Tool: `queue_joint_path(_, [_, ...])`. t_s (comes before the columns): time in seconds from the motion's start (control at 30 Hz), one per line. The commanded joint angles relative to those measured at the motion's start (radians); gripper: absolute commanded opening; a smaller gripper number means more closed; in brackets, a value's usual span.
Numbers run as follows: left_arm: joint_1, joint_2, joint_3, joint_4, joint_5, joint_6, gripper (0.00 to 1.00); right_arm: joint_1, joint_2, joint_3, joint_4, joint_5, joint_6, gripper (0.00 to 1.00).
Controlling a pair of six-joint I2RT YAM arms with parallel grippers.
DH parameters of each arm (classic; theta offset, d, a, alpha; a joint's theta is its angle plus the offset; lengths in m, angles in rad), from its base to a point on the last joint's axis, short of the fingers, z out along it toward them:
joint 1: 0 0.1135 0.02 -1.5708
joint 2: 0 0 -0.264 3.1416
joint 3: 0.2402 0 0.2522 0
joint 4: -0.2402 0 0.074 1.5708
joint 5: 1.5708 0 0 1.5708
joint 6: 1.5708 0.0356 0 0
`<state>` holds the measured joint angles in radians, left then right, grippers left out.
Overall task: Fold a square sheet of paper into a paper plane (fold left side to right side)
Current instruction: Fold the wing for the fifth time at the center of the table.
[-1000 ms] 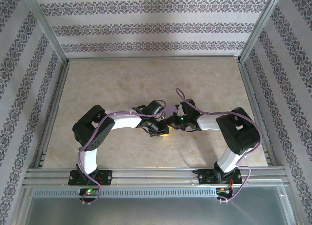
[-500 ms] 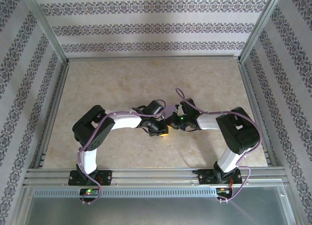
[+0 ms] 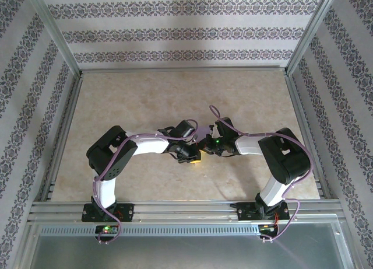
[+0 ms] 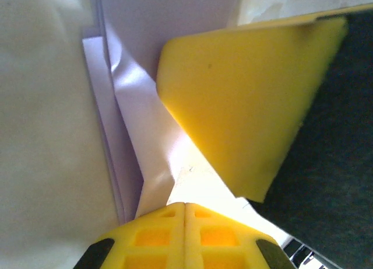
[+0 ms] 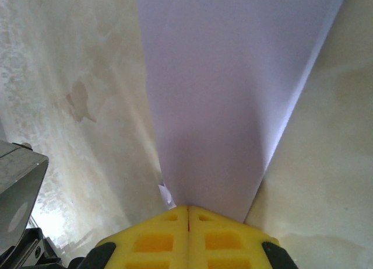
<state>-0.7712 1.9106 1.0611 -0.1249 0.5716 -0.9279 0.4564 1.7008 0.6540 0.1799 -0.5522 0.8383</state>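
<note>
The lavender paper (image 5: 233,76) is folded into a narrow layered strip, held between both grippers at the middle of the table. In the right wrist view it widens away from my right gripper (image 5: 187,209), whose yellow fingers are shut on its near end. In the left wrist view creased layers of the paper (image 4: 134,100) run up from my left gripper (image 4: 185,206), which is shut on it. A yellow pad of the other gripper (image 4: 245,100) presses close beside the paper. In the top view the left gripper (image 3: 195,155) and right gripper (image 3: 205,147) meet tip to tip, hiding part of the paper.
The beige marbled table (image 3: 175,100) stretches behind the grippers to the patterned back wall. Metal rails (image 3: 175,209) frame the near edge by the arm bases, and patterned walls close in the left and right sides.
</note>
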Motion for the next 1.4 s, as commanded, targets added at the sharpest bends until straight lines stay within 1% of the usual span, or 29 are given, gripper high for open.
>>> queue_joint_path(0.0, [0.0, -0.003, -0.031, -0.015, -0.013, 0.007, 0.0, 0.017, 0.059, -0.024, -0.128, 0.074, -0.02, 0.0])
queue_joint_path(0.47, [-0.005, -0.019, -0.086, 0.004, -0.003, -0.002, 0.0, 0.016, 0.069, -0.024, -0.131, 0.075, -0.022, 0.0])
queue_joint_path(0.93, [-0.035, -0.069, -0.134, 0.005, 0.009, 0.001, 0.0, 0.016, 0.077, -0.022, -0.134, 0.079, -0.02, 0.0])
queue_joint_path(1.2, [-0.048, -0.076, -0.146, 0.01, 0.006, -0.01, 0.0, 0.016, 0.079, -0.019, -0.138, 0.077, -0.019, 0.0])
queue_joint_path(1.37, [-0.048, -0.09, -0.15, 0.004, -0.015, -0.011, 0.0, 0.016, 0.076, -0.014, -0.141, 0.076, -0.019, 0.0])
